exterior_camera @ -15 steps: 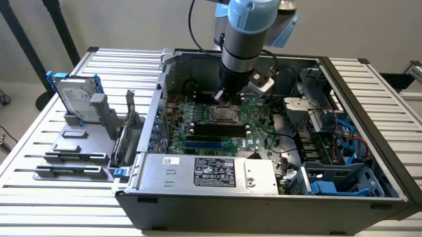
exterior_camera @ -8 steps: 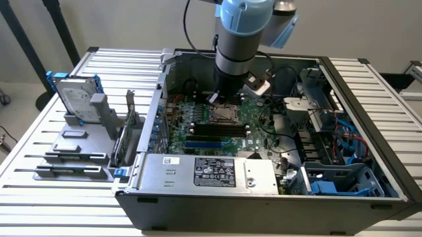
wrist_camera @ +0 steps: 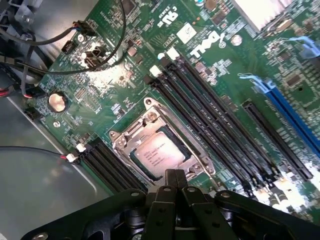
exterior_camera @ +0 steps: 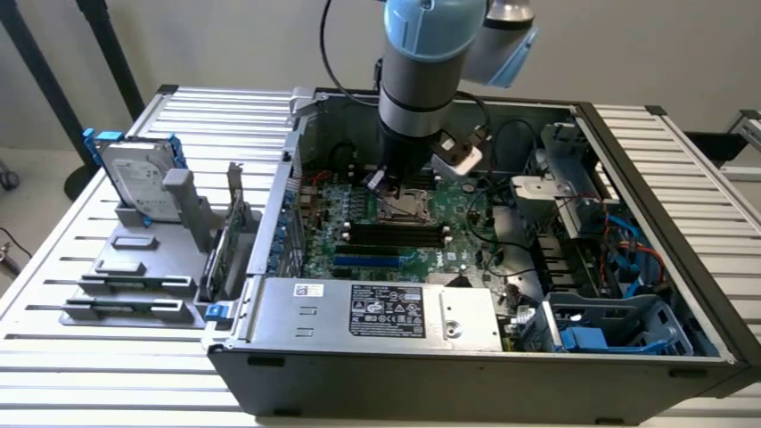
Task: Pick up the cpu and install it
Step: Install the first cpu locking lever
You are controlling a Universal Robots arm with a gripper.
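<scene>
One cpu [wrist_camera: 157, 154] is sitting flat in the socket [wrist_camera: 159, 150] near the middle of the green board [wrist_camera: 100, 95]. Your gripper [wrist_camera: 175, 176] is hanging right over the socket's edge, its fingers pressed together and holding nothing.

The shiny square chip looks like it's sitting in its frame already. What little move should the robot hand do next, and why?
Probably lift straight up a little. The cpu already lies flat inside the socket frame, and the gripper hangs just over the frame's edge, fingers shut with nothing between them. It seems to have nothing left to hold there.
</scene>
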